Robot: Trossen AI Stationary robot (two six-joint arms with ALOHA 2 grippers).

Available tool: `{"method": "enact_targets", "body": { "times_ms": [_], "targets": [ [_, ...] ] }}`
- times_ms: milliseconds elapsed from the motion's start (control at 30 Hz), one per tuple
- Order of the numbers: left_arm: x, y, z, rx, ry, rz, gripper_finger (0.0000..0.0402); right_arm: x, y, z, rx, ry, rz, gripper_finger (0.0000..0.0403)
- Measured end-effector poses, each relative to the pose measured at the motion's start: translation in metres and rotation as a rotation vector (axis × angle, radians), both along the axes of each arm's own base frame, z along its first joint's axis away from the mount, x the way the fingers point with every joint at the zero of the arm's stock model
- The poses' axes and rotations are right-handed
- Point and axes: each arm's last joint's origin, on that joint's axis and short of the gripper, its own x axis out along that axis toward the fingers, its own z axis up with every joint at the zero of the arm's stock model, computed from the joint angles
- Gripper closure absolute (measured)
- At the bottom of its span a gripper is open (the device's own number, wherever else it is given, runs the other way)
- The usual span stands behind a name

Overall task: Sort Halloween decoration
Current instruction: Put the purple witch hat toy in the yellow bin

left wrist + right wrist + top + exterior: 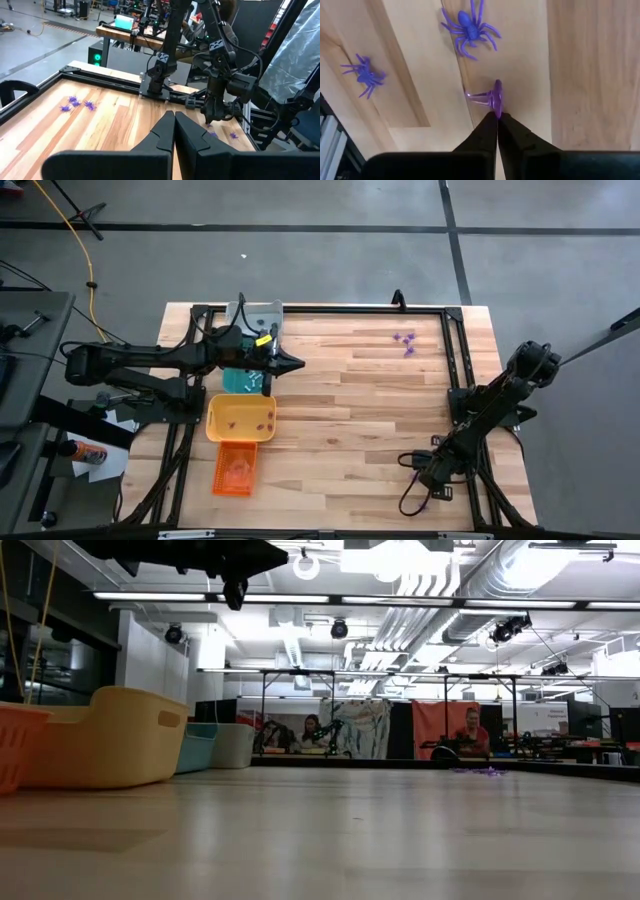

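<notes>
The Halloween decoration shows as tiny purple plastic spiders. A small group (405, 340) lies at the far right of the table. Two more (468, 27) (365, 74) lie flat at the near right, under my right gripper (497, 116). That gripper (425, 478) points steeply down and is shut on a small see-through purple piece with a disc and a stem. My left gripper (298, 363) is shut and empty. It hovers level, high over the table's left part beside the trays. My right gripper pinches the purple piece by the rim of its disc (496, 111), only at the free ends of its two fingers. The fingers come from above, slanting steeply down. The disc stands on edge in the hold, the stem sticking sideways; whether it touches the wood I cannot tell.
Along the table's left side stands a row of trays: grey (255, 315) at the far end, then teal (245, 380), yellow (240, 418) and orange (235, 468) nearest. A black frame (455, 370) runs around the table. The wooden middle (360, 420) is bare. People sit in the room beyond.
</notes>
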Motion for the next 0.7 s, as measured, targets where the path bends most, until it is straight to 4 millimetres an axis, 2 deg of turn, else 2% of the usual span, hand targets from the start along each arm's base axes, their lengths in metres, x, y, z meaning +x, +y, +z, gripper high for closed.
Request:
{"method": "enact_targets", "body": {
  "times_ms": [200,400,567,700],
  "targets": [
    [-0.017,0.0,0.019,0.03,-0.083,0.013,0.0402,0.008,-0.007,0.018,-0.016,-0.142,-0.061,0.0399],
    [-0.042,0.001,0.038,0.094,-0.162,0.038,0.0401,0.009,-0.022,0.036,-0.01,-0.198,-0.114,0.0402],
    [-0.059,0.001,0.047,0.102,-0.194,0.063,0.0402,0.022,-0.041,0.058,-0.021,-0.423,-0.214,0.0402],
    [-0.066,0.003,0.049,0.103,-0.188,0.08,0.0401,0.044,-0.064,0.073,-0.057,-0.624,-0.256,0.0403]
  ]
}}
